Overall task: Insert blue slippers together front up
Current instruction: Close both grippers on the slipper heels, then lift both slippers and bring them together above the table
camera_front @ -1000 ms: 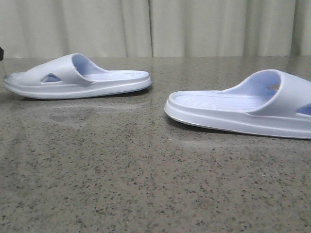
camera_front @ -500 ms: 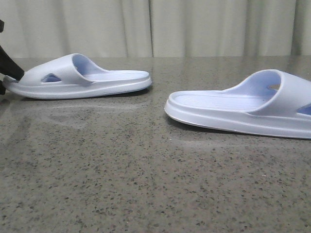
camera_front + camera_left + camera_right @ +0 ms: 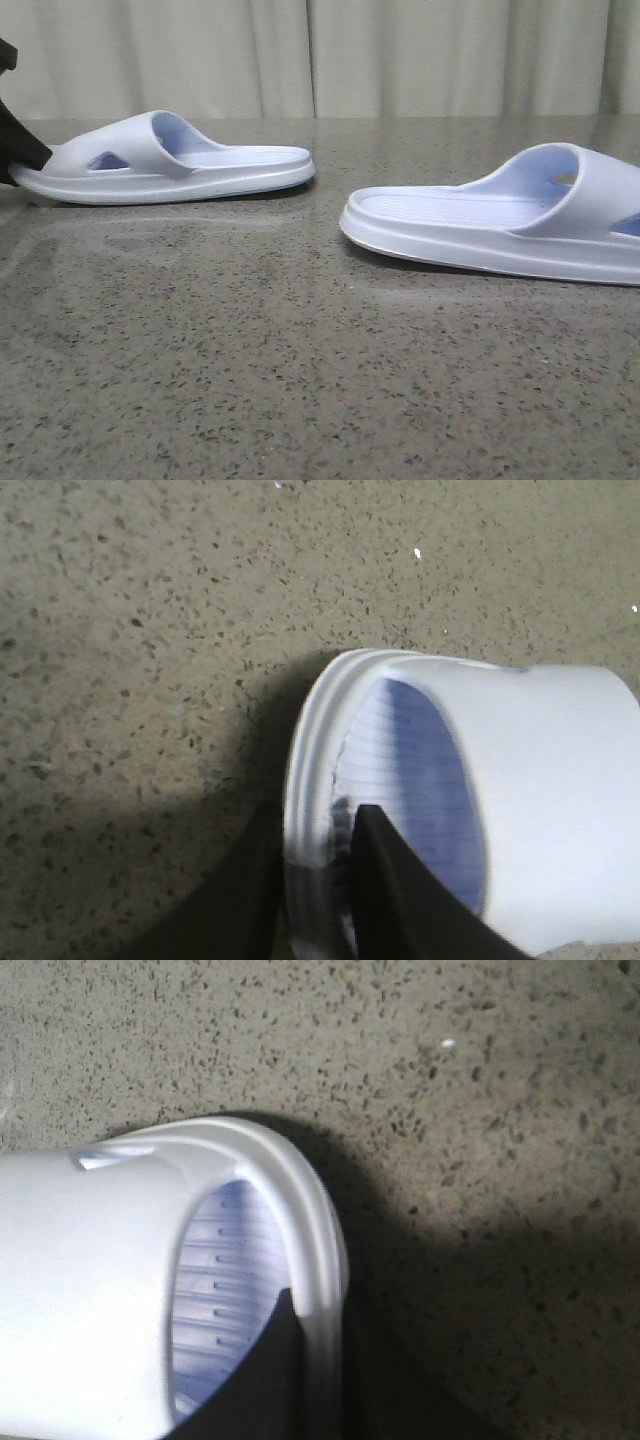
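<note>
Two pale blue slippers lie on the speckled stone table [image 3: 300, 380], heels toward each other. The left slipper [image 3: 170, 160] sits far left, sole down. My left gripper [image 3: 18, 150] is at its toe end. In the left wrist view the left gripper [image 3: 318, 815] is shut on the toe rim of that slipper [image 3: 540, 780], one finger inside and one outside. The right slipper [image 3: 500, 225] lies nearer, its toe cut off by the right edge. The right gripper [image 3: 322, 1330] pinches the toe rim of this slipper [image 3: 90, 1280]; it is outside the front view.
A pale pleated curtain [image 3: 320, 55] hangs behind the table's far edge. Bare speckled tabletop stretches between the two slippers and in front of them.
My left gripper has come in from the left edge onto the left slipper's toe. That slipper has shifted slightly to the right. The right slipper has barely moved.
</note>
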